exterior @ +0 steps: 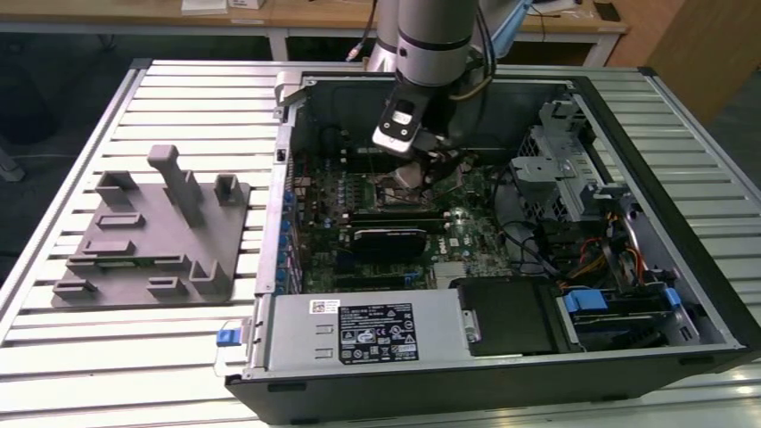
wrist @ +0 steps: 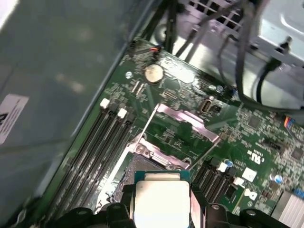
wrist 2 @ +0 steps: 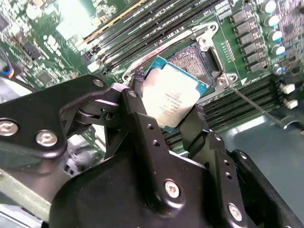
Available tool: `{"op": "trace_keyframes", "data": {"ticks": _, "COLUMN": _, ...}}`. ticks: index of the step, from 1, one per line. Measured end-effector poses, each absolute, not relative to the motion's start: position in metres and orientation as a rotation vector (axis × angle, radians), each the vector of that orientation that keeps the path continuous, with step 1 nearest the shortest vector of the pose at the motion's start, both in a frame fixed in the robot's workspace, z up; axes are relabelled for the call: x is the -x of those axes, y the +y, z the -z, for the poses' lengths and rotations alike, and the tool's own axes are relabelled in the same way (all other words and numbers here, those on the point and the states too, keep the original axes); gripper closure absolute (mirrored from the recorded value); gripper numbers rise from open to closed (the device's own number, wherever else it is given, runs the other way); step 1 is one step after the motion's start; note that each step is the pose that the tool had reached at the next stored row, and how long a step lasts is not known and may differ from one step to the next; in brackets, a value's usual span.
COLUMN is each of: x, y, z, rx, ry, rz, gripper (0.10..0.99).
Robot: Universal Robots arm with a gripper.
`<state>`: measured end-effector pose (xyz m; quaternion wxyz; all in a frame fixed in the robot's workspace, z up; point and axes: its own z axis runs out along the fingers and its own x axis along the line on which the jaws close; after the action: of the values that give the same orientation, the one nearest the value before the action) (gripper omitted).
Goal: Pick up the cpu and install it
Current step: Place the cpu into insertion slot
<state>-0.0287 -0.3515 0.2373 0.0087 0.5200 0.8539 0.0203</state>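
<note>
**A:** From the exterior view, where is everything on the worktop?

**B:** The open computer case takes up the exterior view's right side of it. A grey fixture block sits near the exterior view's left edge, well apart from the arm. The arm comes in over the far edge and reaches down into the case. Its pincer hangs low over the motherboard, towards the case's far wall.

**A:** And the second wrist view?

**B:** There the pincer is pinching the cpu by two opposite sides, with black fingers against its edges. The chip's silver top faces the camera. It sits tilted across one corner of the open socket, and I can't tell whether it touches. Memory slots run along either side of the socket.

**A:** What about the first wrist view?

**B:** It shows the same grip from the other side. The cpu is clamped in the pincer, just beside the socket. The socket's metal frame stands flipped open behind it. Memory slots run alongside, and a coin cell sits further along the board.
</note>
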Motion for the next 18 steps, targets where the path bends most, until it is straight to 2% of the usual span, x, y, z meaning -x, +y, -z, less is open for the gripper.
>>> {"op": "trace_keyframes", "data": {"ticks": 18, "x": 0.0287, "y": -0.3515, "z": -0.2340, "rx": -2.033, "ry": 2.363, "rz": -0.058, "gripper": 0.541}}
